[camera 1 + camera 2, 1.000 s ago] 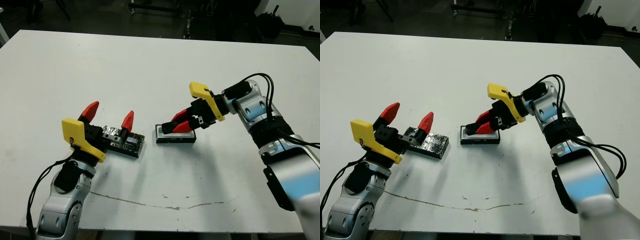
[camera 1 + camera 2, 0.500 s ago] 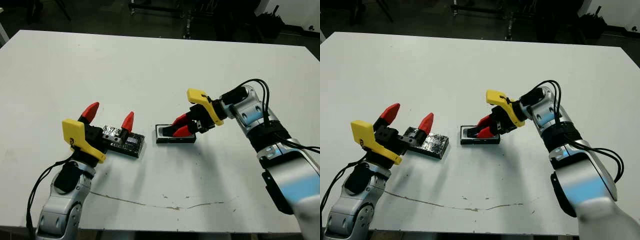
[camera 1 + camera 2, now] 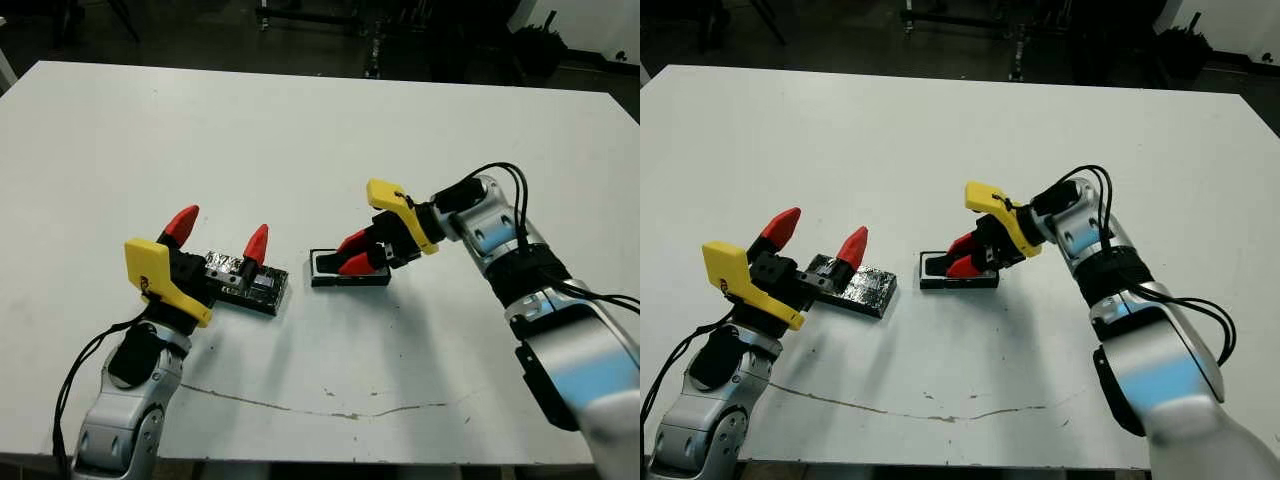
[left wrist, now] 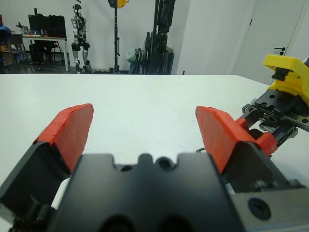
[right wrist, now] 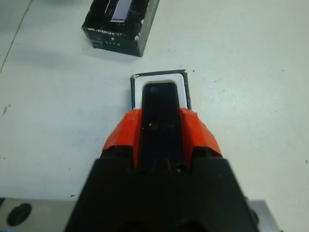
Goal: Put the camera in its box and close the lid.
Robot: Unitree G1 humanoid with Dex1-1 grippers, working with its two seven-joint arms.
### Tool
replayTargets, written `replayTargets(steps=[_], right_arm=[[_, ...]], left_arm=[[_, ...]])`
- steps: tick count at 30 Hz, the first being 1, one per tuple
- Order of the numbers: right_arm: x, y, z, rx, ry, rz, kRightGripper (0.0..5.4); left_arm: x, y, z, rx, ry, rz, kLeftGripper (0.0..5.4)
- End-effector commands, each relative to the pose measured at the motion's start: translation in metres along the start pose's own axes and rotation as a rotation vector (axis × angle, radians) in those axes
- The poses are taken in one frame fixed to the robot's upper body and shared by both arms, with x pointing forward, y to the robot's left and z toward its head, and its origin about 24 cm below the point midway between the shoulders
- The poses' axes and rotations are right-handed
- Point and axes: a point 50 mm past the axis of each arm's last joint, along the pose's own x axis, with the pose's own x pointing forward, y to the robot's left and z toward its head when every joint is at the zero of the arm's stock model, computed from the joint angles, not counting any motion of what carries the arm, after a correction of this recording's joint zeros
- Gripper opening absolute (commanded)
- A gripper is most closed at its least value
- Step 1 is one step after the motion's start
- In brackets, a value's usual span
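The box (image 3: 348,277), a shallow black tray with a white lining, sits mid-table with its opening up. My right gripper (image 3: 352,256) is down at the box, shut on the camera (image 5: 161,99), a slim black bar held lengthwise between the red fingers (image 5: 196,130). The camera's free end lies over the white lining; I cannot tell whether it rests on it. The lid (image 3: 252,286), a glossy black slab, lies flat to the left of the box. Just above and behind the lid, my left gripper (image 3: 220,231) hovers open and holds nothing.
The table's front edge (image 3: 330,462) runs close below both arms. A thin crack line (image 3: 330,405) marks the white top near it. Dark floor and equipment stands (image 3: 380,30) lie beyond the far edge. The right gripper's yellow mount (image 4: 286,79) shows in the left wrist view.
My right gripper has moved left and down with the camera, bringing it onto the box's opening. The left arm and the lid have not moved.
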Motion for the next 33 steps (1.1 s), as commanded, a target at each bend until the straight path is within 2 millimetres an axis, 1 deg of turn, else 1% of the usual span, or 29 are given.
replayTargets(steps=[1,9,12,13,15,20,23,26,29,33], right_arm=[[0.016,0.005,-0.006,0.033,-0.026,0.043,1.7],[0.029,0.007,-0.001,0.003,-0.015,0.065,1.7],[0.028,0.007,-0.001,-0.021,0.007,0.065,1.7],[0.026,0.006,0.001,-0.059,0.026,0.065,1.88],[0.017,0.003,0.004,-0.126,0.045,0.053,2.19],[-0.005,-0.004,0.01,-0.169,0.061,-0.015,2.81],[-0.023,-0.008,0.016,-0.221,0.072,-0.059,3.26],[-0.045,-0.01,0.025,-0.244,0.046,-0.089,3.67],[-0.065,-0.009,0.034,-0.304,0.014,-0.138,4.1],[-0.09,-0.006,0.043,-0.297,-0.035,-0.168,4.69]], left_arm=[[-0.002,0.0,-0.003,0.005,0.021,0.005,5.4],[-0.002,0.0,-0.004,-0.008,0.017,0.004,5.4],[-0.003,0.001,-0.004,-0.001,0.017,0.005,5.4],[-0.003,0.0,-0.004,0.002,0.02,0.006,5.4],[-0.003,0.0,-0.004,0.002,0.021,0.006,5.4],[-0.003,0.0,-0.004,-0.008,0.024,0.003,5.4],[-0.002,0.0,-0.003,0.003,0.024,0.005,5.4],[-0.002,0.0,-0.003,0.015,0.022,0.008,5.4],[-0.002,0.0,-0.003,0.006,0.025,0.006,5.4],[-0.001,0.0,-0.003,-0.003,0.025,0.004,5.4]])
